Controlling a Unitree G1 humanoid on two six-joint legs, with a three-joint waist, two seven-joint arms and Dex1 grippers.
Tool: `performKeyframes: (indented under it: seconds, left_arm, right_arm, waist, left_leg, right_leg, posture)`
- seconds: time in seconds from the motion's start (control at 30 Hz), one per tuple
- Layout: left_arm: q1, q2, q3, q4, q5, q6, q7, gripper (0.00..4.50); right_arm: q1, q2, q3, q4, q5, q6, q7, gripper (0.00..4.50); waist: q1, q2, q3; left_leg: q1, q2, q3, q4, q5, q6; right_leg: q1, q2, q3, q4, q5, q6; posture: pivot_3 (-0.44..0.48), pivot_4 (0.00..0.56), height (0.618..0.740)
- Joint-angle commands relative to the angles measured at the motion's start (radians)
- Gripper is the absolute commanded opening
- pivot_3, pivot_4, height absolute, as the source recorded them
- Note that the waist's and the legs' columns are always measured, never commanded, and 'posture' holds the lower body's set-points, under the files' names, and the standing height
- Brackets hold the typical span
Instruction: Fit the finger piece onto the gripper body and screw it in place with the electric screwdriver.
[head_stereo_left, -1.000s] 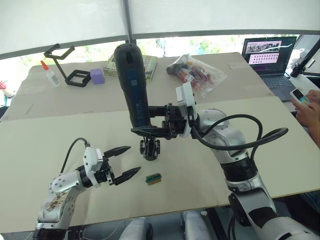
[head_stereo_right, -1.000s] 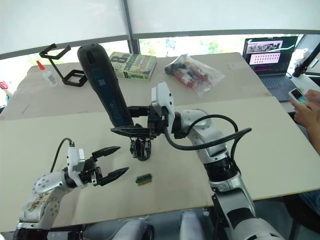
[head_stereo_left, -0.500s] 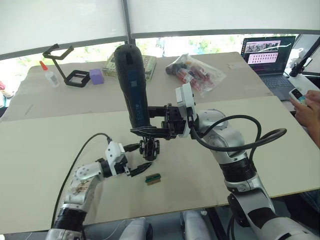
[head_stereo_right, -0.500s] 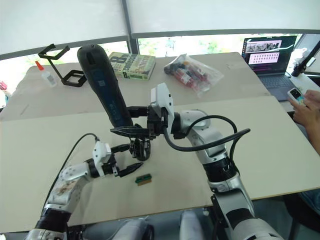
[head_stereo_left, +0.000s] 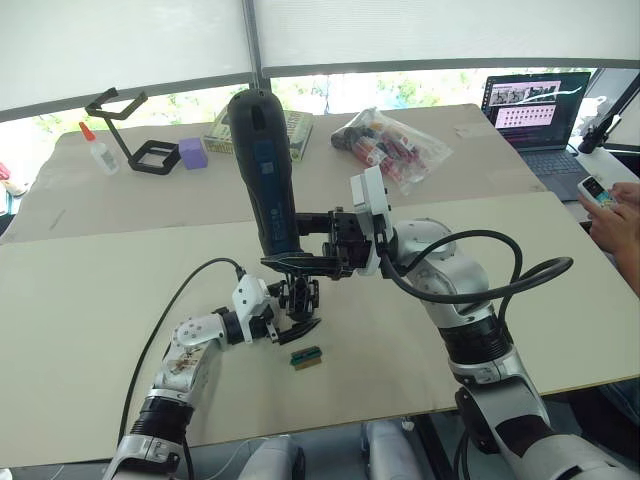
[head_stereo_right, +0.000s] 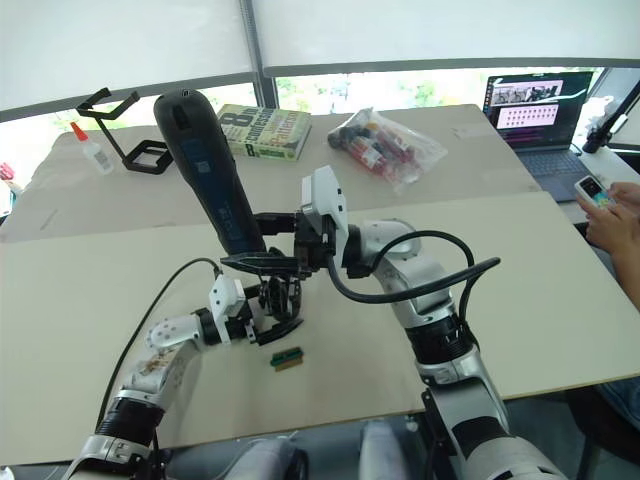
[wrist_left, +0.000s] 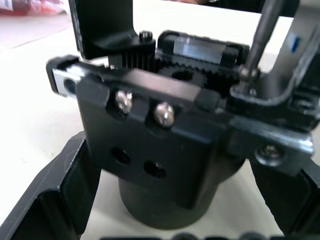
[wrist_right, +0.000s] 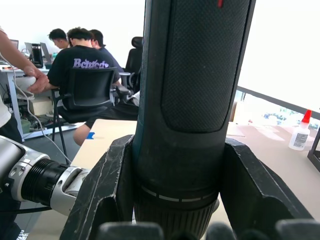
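1. Pale tabletop carries the work, with a second table behind it holding a glue bottle, a black wire stand, a purple block, a book and a clear bag of small items.
2. At the far right a laptop sits open, and a person's hand holds a phone.
3. Standing near the middle of the tabletop is the gripper body, round base down; the left wrist view shows its toothed rack and silver screw heads up close.
4. The left gripper reaches in from the left with its black fingers spread either side of that base; whether they actually touch it is hard to tell.
5. The right gripper is pinched around the lower end of the electric screwdriver, which stands nearly upright, leaning slightly left.
6. Its thin metal bit comes down onto the top of the gripper body beside a small screw head.
7. A small green-and-brown block lies on the tabletop just in front of the gripper body.
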Motion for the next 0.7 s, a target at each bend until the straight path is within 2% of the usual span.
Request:
performKeyframes:
  seconds: [0.03,0.1,0.7]
  left_arm:
    - [0.000,0.014,0.002,-0.034,-0.008,0.010,-0.011,3.67]
    - [0.004,0.017,0.000,-0.045,-0.010,0.018,-0.011,2.81]
    - [0.013,0.019,-0.007,-0.120,0.005,0.047,0.021,2.81]
  right_arm:
    - [0.001,0.001,-0.006,-0.036,0.003,-0.027,-0.001,1.98]
    - [0.002,0.000,-0.005,-0.037,0.001,-0.028,-0.002,1.98]
    - [0.028,-0.013,0.047,-0.025,-0.035,0.007,-0.012,1.98]
  waist:
    - [0.000,0.000,0.000]
    - [0.000,0.000,0.000]
    - [0.001,0.000,0.000]
  left_leg:
    - [0.000,0.000,0.000,0.000,0.000,0.000]
    - [0.000,0.000,0.000,0.000,0.000,0.000]
    - [0.000,0.000,0.000,0.000,0.000,0.000]
  right_leg:
    - [0.000,0.000,0.000,0.000,0.000,0.000]
    - [0.000,0.000,0.000,0.000,0.000,0.000]
    - [0.000,0.000,0.000,0.000,0.000,0.000]
  posture:
    - [0.000,0.150,0.740]
    - [0.000,0.150,0.740]
    - [0.000,0.150,0.740]
